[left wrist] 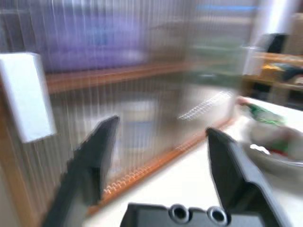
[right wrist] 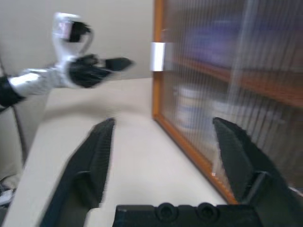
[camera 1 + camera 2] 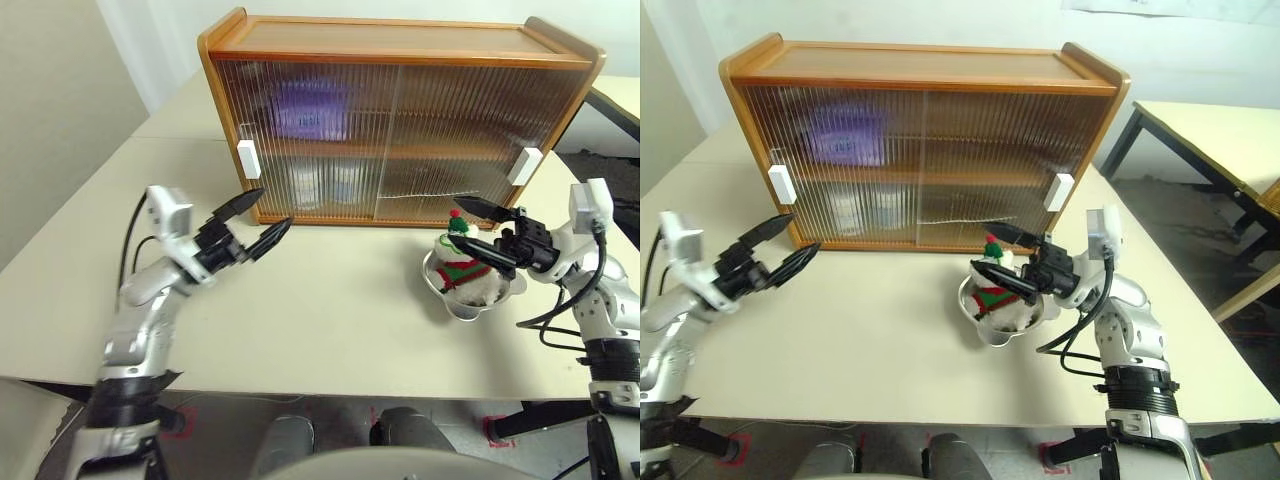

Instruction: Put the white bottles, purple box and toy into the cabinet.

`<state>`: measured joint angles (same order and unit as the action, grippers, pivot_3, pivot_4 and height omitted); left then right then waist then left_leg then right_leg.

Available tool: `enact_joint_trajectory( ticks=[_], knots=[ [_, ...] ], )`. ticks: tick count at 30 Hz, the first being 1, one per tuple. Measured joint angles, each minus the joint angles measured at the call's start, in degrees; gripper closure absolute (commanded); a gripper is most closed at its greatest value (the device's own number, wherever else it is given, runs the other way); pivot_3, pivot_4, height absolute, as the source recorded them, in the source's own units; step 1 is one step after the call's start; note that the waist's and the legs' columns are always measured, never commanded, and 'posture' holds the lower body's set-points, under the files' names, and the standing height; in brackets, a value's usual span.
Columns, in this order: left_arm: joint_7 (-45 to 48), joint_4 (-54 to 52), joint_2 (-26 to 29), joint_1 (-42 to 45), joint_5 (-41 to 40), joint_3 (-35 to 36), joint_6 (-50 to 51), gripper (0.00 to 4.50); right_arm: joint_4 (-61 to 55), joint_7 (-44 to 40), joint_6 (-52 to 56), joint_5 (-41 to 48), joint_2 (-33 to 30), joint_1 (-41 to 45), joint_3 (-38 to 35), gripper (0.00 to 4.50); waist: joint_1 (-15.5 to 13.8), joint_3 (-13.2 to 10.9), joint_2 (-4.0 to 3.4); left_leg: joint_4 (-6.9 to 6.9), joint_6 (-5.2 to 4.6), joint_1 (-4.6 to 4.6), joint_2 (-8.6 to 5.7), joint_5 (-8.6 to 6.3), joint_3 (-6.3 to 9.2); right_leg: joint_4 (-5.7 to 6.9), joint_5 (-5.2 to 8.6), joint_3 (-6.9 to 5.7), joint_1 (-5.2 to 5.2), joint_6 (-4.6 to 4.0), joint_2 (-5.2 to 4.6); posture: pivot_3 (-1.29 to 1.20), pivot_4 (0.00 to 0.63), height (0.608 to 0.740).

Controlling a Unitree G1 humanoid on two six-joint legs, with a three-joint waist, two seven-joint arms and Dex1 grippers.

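Beige worktop (image 3: 330,320) carries the brown wooden cabinet (image 3: 400,45), doors shut; behind the ribbed panes the purple box (image 3: 310,108) and 2 white bottles (image 3: 330,185) already sit. Left: the knitted snowman toy (image 3: 462,262) in a steel bowl (image 3: 450,300). Closed doors bar entry. Both the left end effector (image 3: 257,218) and right end effector (image 3: 478,230) are spread, empty.

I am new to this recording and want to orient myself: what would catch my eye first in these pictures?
The large brown wooden cabinet with ribbed translucent doors stands at the back of the pale table; a purple box shows through on its upper shelf, white bottles below. In front of its right end, a knitted snowman toy sits in a shiny steel bowl, below the right gripper's open fingers.
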<state>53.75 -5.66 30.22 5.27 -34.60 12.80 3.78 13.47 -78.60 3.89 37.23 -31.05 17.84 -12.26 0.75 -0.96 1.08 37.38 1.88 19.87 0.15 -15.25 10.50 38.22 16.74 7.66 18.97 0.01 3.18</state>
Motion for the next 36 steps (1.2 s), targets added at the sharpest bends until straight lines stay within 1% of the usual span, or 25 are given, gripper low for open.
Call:
enact_joint_trajectory(
  ticks=[4, 8, 9, 12, 15, 19, 25, 28, 32, 36],
  knots=[
    [5.8, -1.1, 4.2, -3.3, -4.5, 3.4, 1.7, 0.0, 2.9, 1.1, -1.2, 0.4, -0.5, 2.7, -2.7, 2.91, -0.3, 0.0, -0.05, -0.07, -0.02, 0.01, 0.06, -0.01, 0.03, 0.03, 0.01, 0.0, 0.09, -0.04, -0.01, -0.03, 0.0, 0.74],
    [7.2, -1.3, 5.0, -5.4, -7.4, 5.8, 3.6, 0.0, 5.8, 3.9, -1.3, 1.9, -0.6, 4.0, -6.6, 4.38, -0.7, 0.0, -0.06, -0.09, -0.02, 0.1, 0.14, -0.01, 0.05, 0.03, 0.01, -0.02, 0.21, -0.09, -0.03, -0.02, 0.0, 0.74],
    [7.4, -1.6, 5.0, -6.0, -8.0, 6.3, 3.9, 0.0, 7.0, 5.3, -2.0, 1.7, -0.6, 4.1, -7.4, 4.47, -0.8, 0.0, -0.06, -0.11, -0.02, 0.12, 0.16, -0.01, 0.05, 0.03, 0.0, -0.02, 0.25, -0.11, -0.04, -0.02, 0.0, 0.74],
    [6.9, -2.6, 4.1, -6.8, -8.5, 6.6, 4.0, 0.0, 10.1, 8.0, -3.8, 0.5, -1.1, 4.1, -9.5, 4.47, -0.9, 0.0, -0.08, -0.16, -0.03, 0.17, 0.2, -0.02, 0.04, 0.04, 0.0, 0.06, 0.34, -0.12, -0.06, -0.01, 0.0, 0.74],
    [5.3, -5.1, 2.5, -7.1, -8.7, 6.6, 4.1, 0.0, 10.7, 8.4, -4.7, 0.4, -1.2, 4.1, -9.9, 4.47, -0.8, 0.0, -0.08, -0.25, -0.02, 0.16, 0.22, -0.01, 0.02, 0.04, 0.0, 0.05, 0.37, -0.15, -0.02, -0.01, 0.0, 0.74],
    [5.1, -7.2, 2.5, -8.7, -8.3, 6.2, 4.2, 0.0, 12.1, 8.4, -5.9, 0.4, -1.6, 4.0, -10.9, 4.47, -0.8, 0.1, -0.15, -0.32, -0.02, 0.13, 0.21, -0.01, -0.03, 0.04, 0.03, -0.06, 0.35, -0.12, 0.0, -0.02, 0.0, 0.74],
    [6.2, -7.3, 2.6, -9.3, -7.5, 4.8, 4.4, 0.0, 16.5, 10.2, -8.8, -0.6, -4.3, 4.7, -13.6, 4.47, -0.9, 0.1, -0.16, -0.32, -0.03, 0.06, 0.22, 0.0, -0.01, 0.06, 0.02, -0.02, 0.28, -0.13, -0.01, -0.02, 0.0, 0.74],
    [6.5, -8.1, 3.1, -9.3, -7.5, 3.9, 5.4, 0.0, 18.0, 12.1, -9.7, -2.2, -5.3, 4.8, -13.8, 4.47, -0.8, 0.1, -0.16, -0.32, -0.03, 0.04, 0.24, 0.0, -0.01, 0.07, 0.01, -0.02, 0.28, -0.14, -0.01, -0.02, 0.0, 0.74],
    [6.7, -9.7, 3.6, -9.0, -7.5, 2.3, 6.5, 0.0, 18.6, 14.1, -9.8, -4.2, -5.3, 5.2, -13.1, 4.47, -0.8, 0.1, -0.22, -0.33, -0.05, 0.06, 0.25, 0.0, -0.02, 0.07, 0.01, -0.02, 0.3, -0.14, -0.01, -0.02, 0.0, 0.74],
    [6.1, -10.1, 3.6, -8.9, -7.1, 2.1, 6.7, 0.0, 18.3, 15.1, -9.5, -5.4, -5.2, 5.4, -11.9, 4.47, -0.8, 0.1, -0.23, -0.37, -0.05, 0.05, 0.25, -0.01, -0.01, 0.07, 0.02, -0.03, 0.31, -0.12, -0.01, -0.02, 0.0, 0.74]
  ],
)
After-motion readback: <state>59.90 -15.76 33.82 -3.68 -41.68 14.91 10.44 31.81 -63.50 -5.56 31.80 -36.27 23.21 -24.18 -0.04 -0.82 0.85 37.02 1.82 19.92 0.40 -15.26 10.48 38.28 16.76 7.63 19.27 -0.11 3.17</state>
